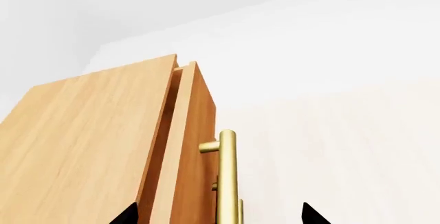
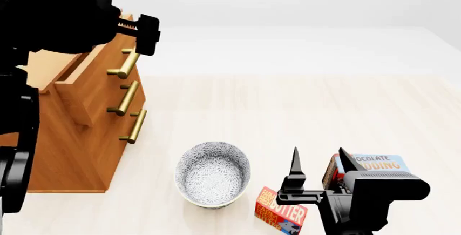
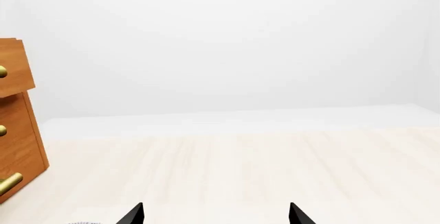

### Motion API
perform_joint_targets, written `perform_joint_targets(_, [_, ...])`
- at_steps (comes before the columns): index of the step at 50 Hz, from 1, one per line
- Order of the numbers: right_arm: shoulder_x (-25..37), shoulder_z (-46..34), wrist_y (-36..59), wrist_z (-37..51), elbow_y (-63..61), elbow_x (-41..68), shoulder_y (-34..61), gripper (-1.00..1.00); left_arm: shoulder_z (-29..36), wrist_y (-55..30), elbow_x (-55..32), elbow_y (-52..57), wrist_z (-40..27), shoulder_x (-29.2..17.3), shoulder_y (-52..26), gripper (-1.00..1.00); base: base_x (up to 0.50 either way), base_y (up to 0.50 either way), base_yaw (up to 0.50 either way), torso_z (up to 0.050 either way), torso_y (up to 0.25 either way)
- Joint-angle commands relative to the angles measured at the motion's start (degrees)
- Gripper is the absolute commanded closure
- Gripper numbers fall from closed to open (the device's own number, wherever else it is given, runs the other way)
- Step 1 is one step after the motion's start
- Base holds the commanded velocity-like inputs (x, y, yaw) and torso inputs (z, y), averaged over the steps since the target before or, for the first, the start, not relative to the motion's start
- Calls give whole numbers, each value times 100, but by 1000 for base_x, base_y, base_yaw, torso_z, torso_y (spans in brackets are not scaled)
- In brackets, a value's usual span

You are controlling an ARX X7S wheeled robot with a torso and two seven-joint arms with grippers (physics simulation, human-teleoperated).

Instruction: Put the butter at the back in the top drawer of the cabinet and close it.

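Brass bar handle [image 2: 124, 64] of the top drawer [image 2: 86, 81] sits below the spread fingers of the left gripper [image 2: 137, 32]; in the left wrist view the 2 dark fingertips flank the bar and no contact is visible. That drawer stands slightly proud of the cabinet [image 2: 72, 138], with a narrow gap along its upper edge. Judged step: opening the drawer, at the handle-approach stage.

The butter [image 2: 281, 212] lies flat on the pale floor, just beside the patterned bowl [image 2: 213, 173] and near the chocolate pudding box [image 2: 371, 166]. It is well apart from the cabinet and untouched. The right gripper [image 2: 317, 162] hovers above the floor between butter and pudding box, fingers spread and empty.

Next move, as a judgement:
1. Bring the left fingers around the bar and close them.
2. Pull straight outward, along the drawer's travel, until the opening admits the box.
3. Only then bring the right arm down on the butter.
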Motion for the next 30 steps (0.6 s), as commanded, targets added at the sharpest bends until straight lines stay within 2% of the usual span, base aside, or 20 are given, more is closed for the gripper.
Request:
perform_joint_targets(1, [25,-17,-12,25,-8,28,-2,-100,312,204,113,-575,145,63,-135,-100,0,0,0,0,0])
perform_joint_targets(30, [85,-50,-32,90,-18,89,5,-100,883,669,454,-1532,450,204,-248,-100,0,0,0,0,0])
